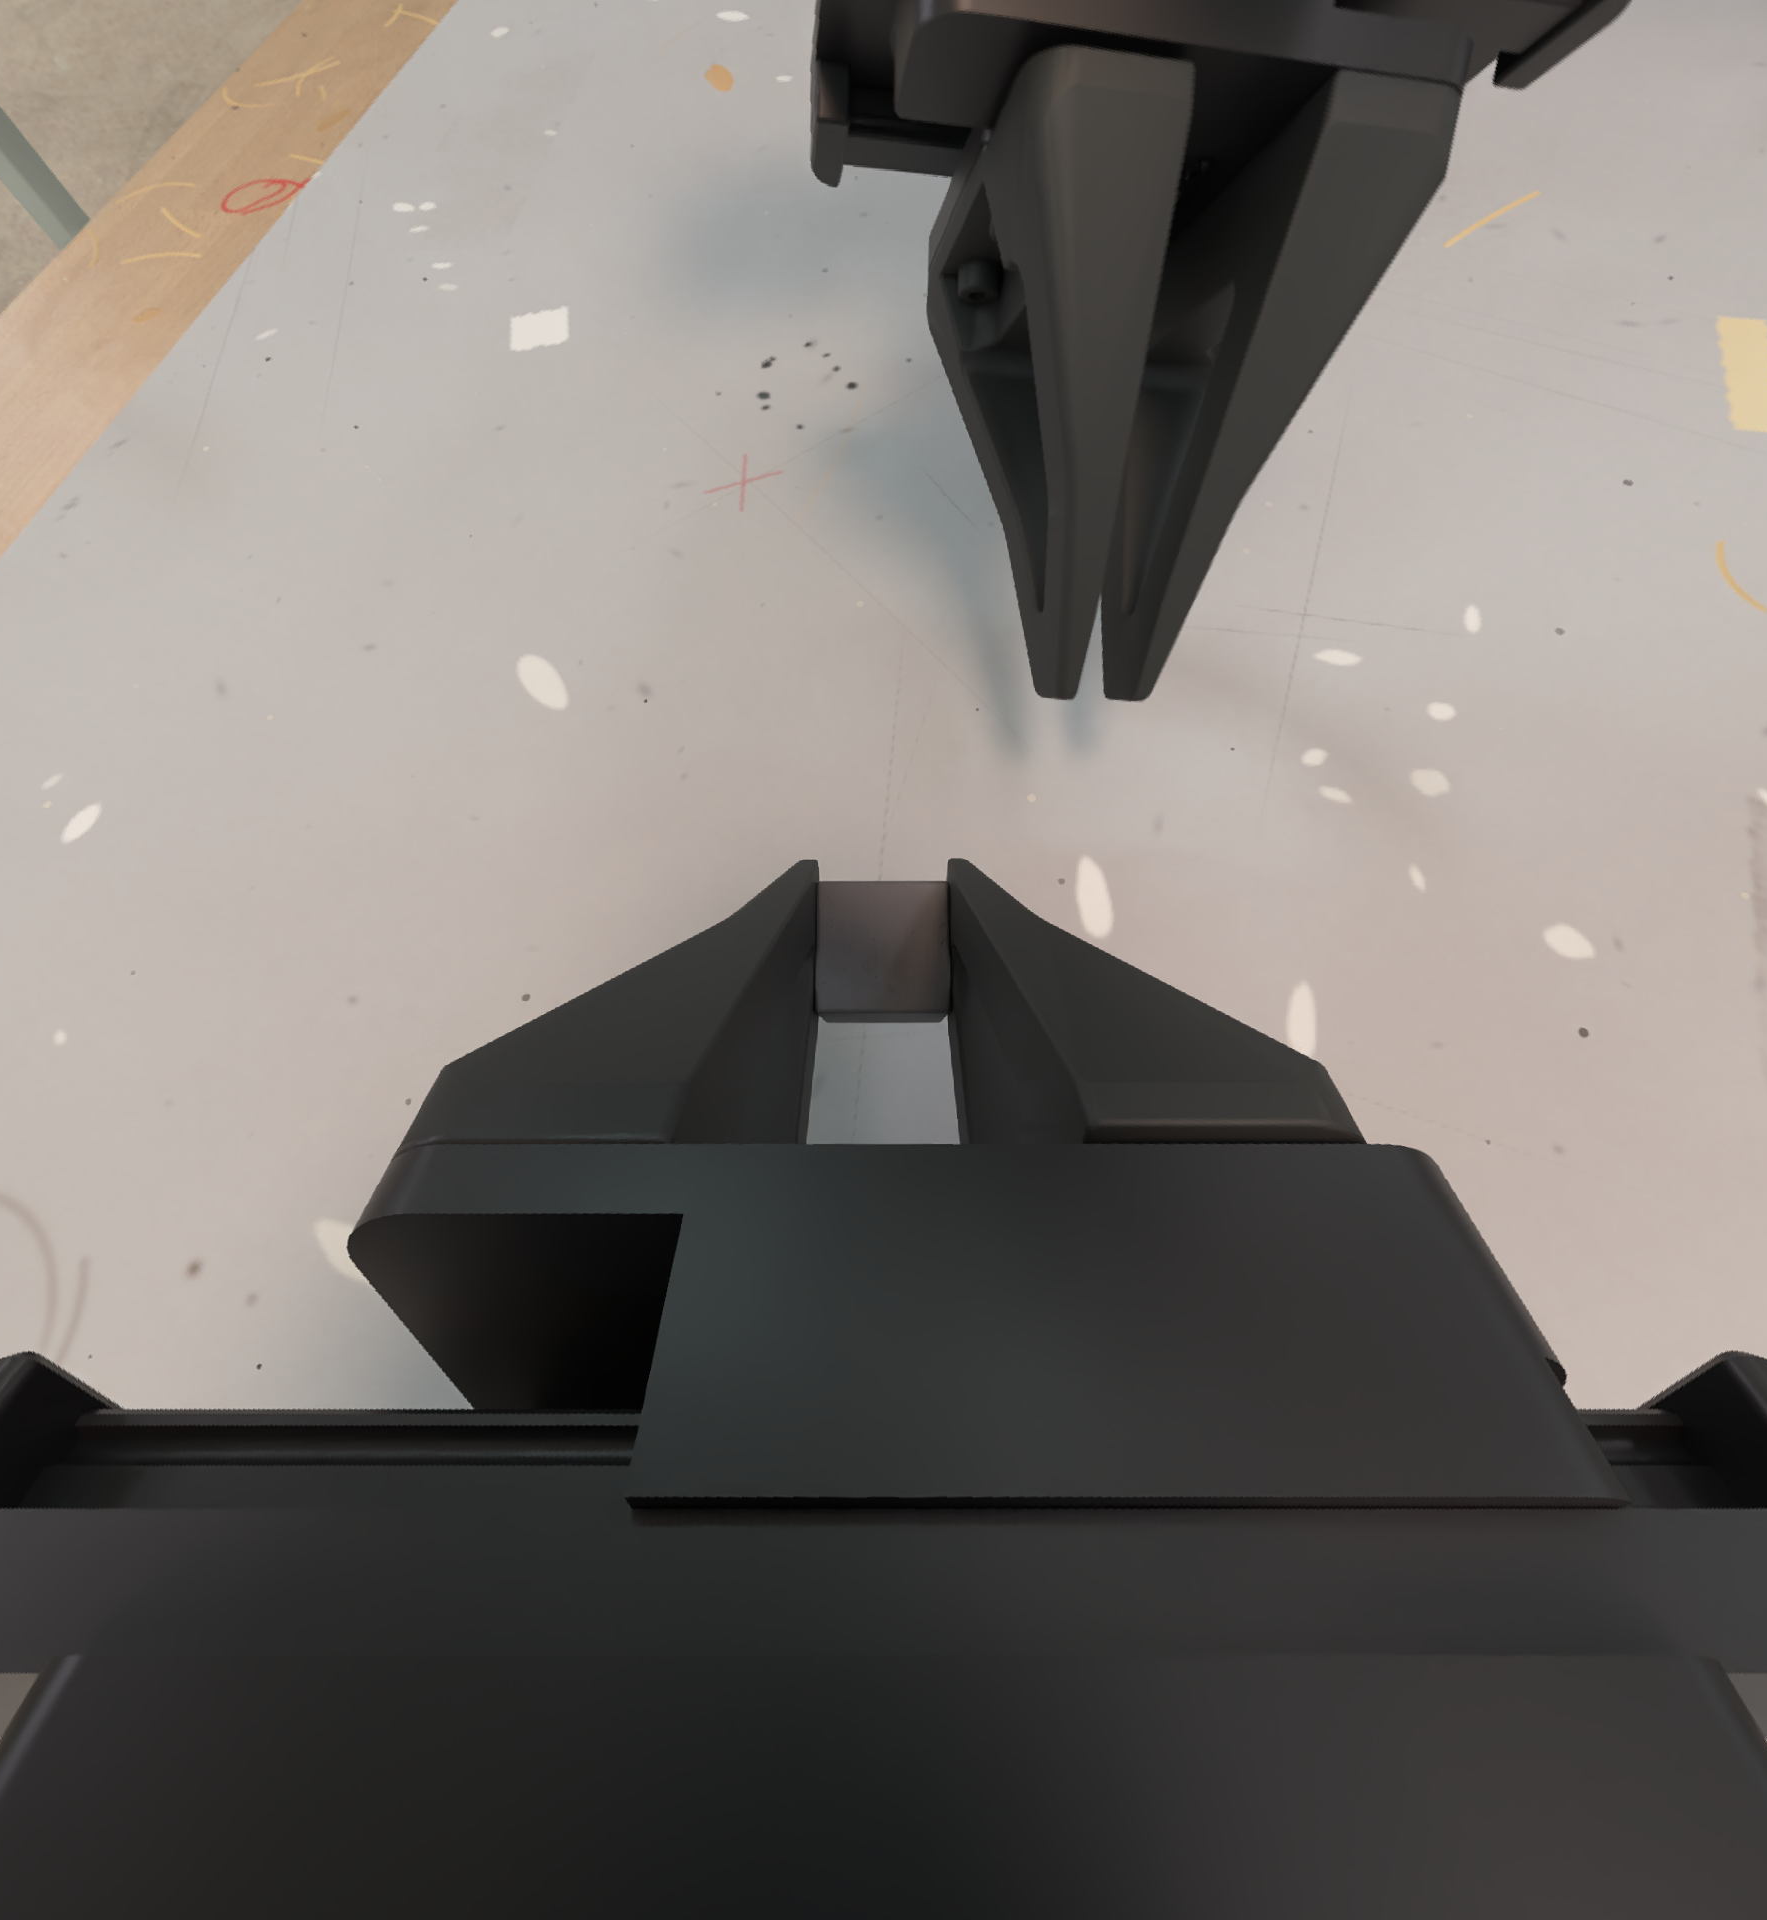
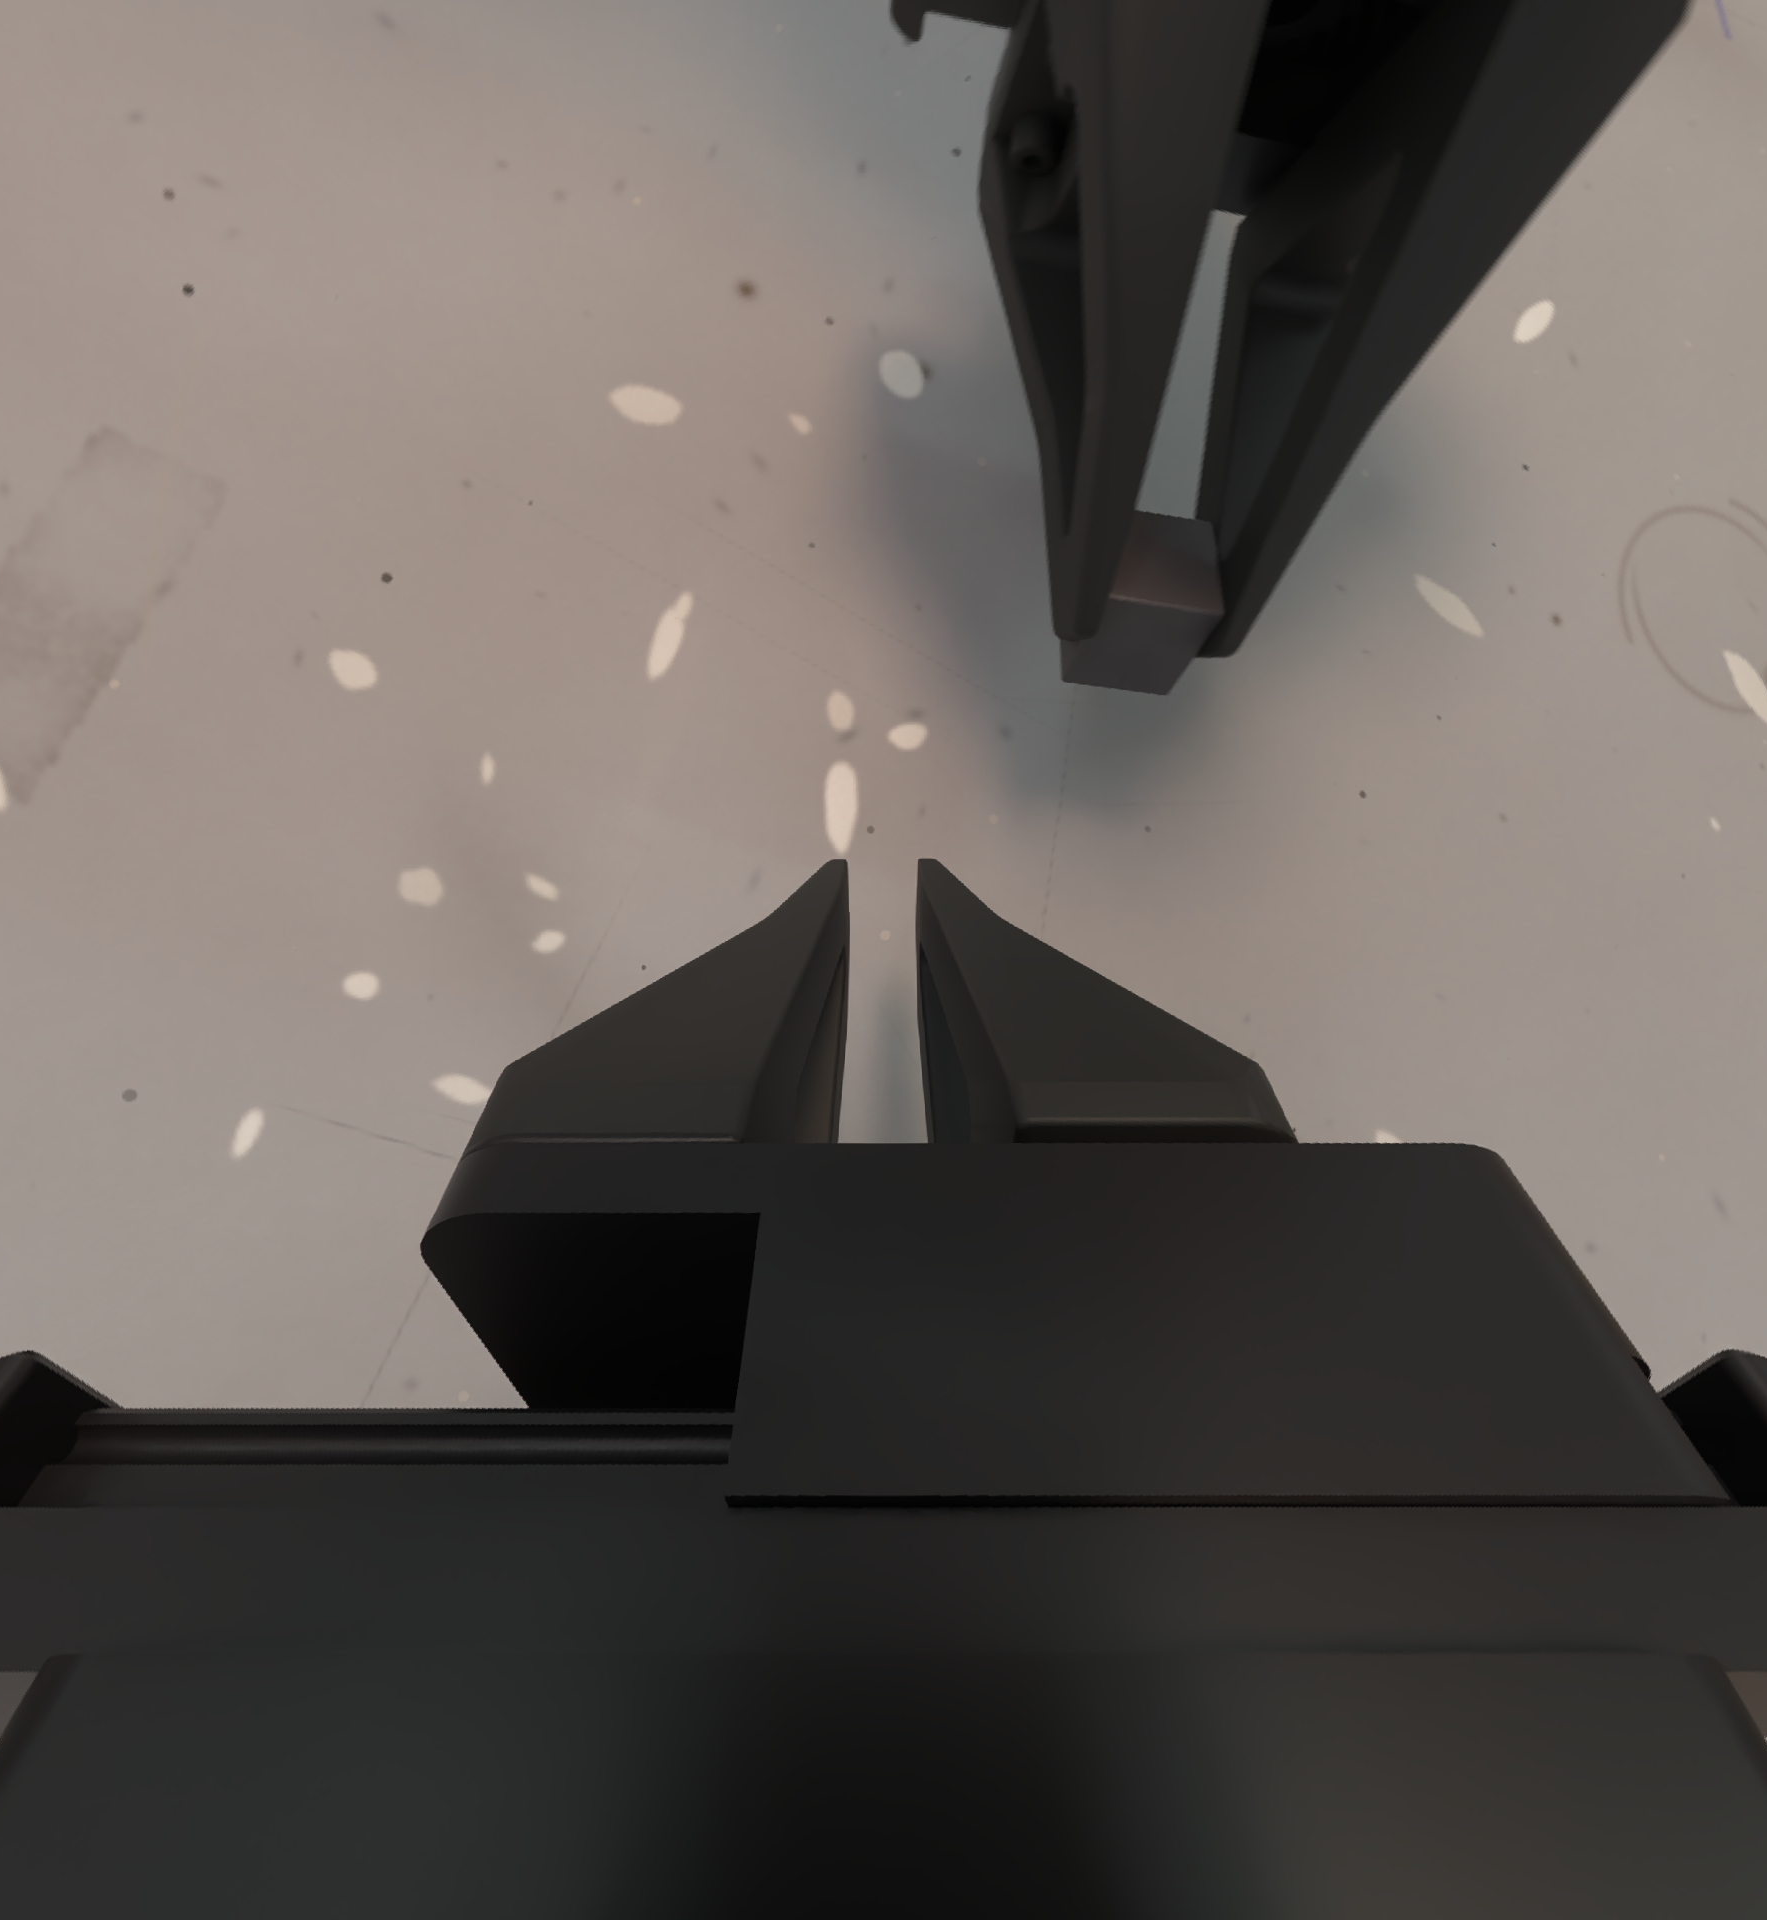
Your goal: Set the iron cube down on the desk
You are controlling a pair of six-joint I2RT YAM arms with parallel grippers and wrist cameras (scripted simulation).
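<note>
The iron cube (image 1: 881,943) is a small dark grey block held between the tips of my left gripper (image 1: 883,868), which is shut on it above the desk (image 1: 443,582). In the right wrist view the same cube (image 2: 1149,613) shows at the tips of the left gripper (image 2: 1139,623), hanging a little above the desk (image 2: 339,312) with a shadow beneath. My right gripper (image 2: 881,864) is shut and empty, its fingers nearly touching. It also shows in the left wrist view (image 1: 1095,681), opposite my left gripper.
The desk is pale grey with white flecks, dark specks and faint pencil marks. A wooden strip (image 1: 131,270) runs along its far left edge, with floor beyond. A small white patch (image 1: 539,329) and a yellowish tape piece (image 1: 1750,374) lie flat on it.
</note>
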